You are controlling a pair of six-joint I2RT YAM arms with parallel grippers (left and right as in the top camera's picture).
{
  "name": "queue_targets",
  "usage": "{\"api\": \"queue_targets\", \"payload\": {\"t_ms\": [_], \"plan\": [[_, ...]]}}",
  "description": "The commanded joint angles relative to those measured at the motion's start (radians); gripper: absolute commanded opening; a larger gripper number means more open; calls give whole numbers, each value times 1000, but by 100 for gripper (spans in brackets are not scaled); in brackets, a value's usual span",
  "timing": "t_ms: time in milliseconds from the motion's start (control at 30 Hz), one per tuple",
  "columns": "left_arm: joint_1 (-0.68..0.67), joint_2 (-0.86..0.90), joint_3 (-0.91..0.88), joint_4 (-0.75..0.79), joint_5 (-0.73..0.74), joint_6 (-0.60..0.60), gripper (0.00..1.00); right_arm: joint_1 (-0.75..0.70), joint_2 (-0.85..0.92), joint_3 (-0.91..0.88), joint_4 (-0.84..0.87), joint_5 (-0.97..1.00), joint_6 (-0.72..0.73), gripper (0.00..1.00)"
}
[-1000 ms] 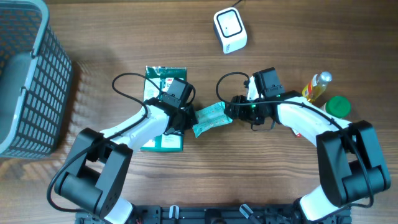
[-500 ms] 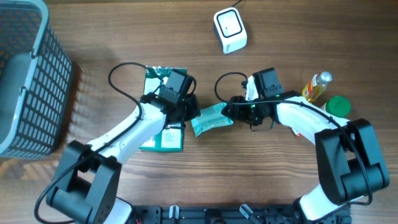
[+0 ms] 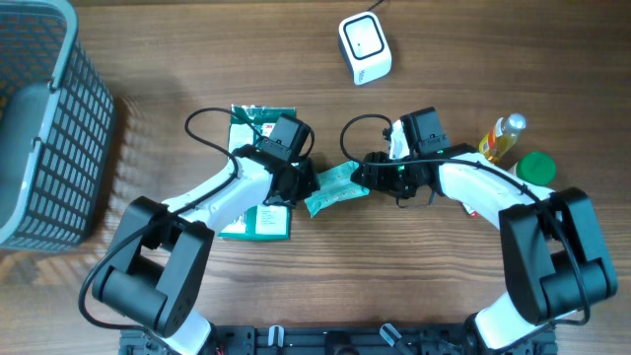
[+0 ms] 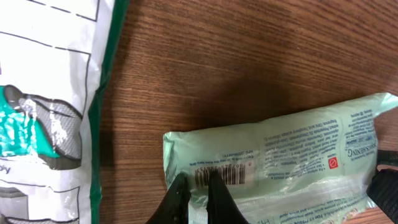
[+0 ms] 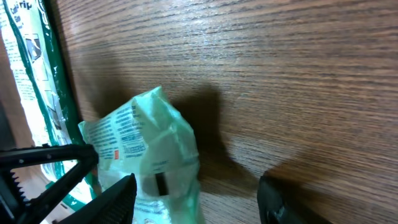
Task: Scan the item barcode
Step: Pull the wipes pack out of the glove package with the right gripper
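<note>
Under left wrist, packet (image 4: 292,149) barcode (image 4: 221,175) legible, overhead only scanner (image 3: 364,47), basket (image 3: 44,118)

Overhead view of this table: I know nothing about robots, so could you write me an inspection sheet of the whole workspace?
Surface: wooden table, no spills seen.
Job's things: pale green packet between the arms, its barcode showing to the left wrist camera; white scanner at the far side, apart from it.
Clutter: green-and-white bag under the left arm; yellow bottle and green cap on the right.
Grippers: left gripper fingers shut on the packet's edge by the barcode; right gripper fingers open at its other end.
Cables: black cable loops at both wrists, off the packet.
Surroundings: grey basket at left.
</note>
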State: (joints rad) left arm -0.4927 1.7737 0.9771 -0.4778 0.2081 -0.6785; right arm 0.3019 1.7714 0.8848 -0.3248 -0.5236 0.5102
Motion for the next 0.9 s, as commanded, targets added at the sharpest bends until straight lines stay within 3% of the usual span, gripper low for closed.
{"api": "queue_targets", "payload": {"t_ms": [0,167,233,300,600,867], "plan": [[-9,48,3,-4,10,19,4,-2,40,-15,41,-97,-10,62],[-9,49,3,-1,0,20,5,-2,74,-42,112,-162,16,58],[-9,49,3,-1,0,20,5,-2,90,-82,220,-247,31,54],[-9,49,3,-1,0,20,5,-2,90,-113,289,-271,66,47],[-8,47,3,-4,-6,29,4,-2,90,-114,289,-260,56,19],[103,-103,24,-2,-29,73,5,-2,90,-114,283,-229,39,19]]}}
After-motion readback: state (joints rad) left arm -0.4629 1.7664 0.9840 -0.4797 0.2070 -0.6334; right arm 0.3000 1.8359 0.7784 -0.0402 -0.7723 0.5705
